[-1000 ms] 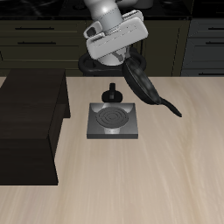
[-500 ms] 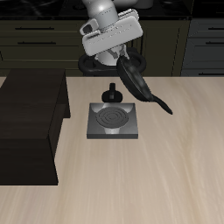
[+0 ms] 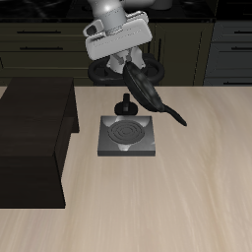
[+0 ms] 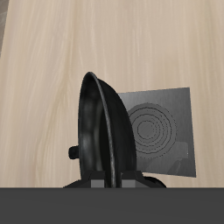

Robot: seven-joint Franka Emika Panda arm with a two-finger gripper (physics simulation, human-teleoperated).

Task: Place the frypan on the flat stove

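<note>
frypan (image 3: 145, 87) moved left w/ hand (image 3: 130, 65), above flat stove (image 3: 127, 137)

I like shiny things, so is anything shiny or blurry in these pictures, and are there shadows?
Exterior view: sharp, evenly lit; the gripper holds the tilted frypan, which shows a faint sheen, and no clear shadows lie beside the flat stove. Wrist view: the frypan fills the middle with a pale gleam along its rim; nothing is blurred, and a dark band hides one edge.
</note>
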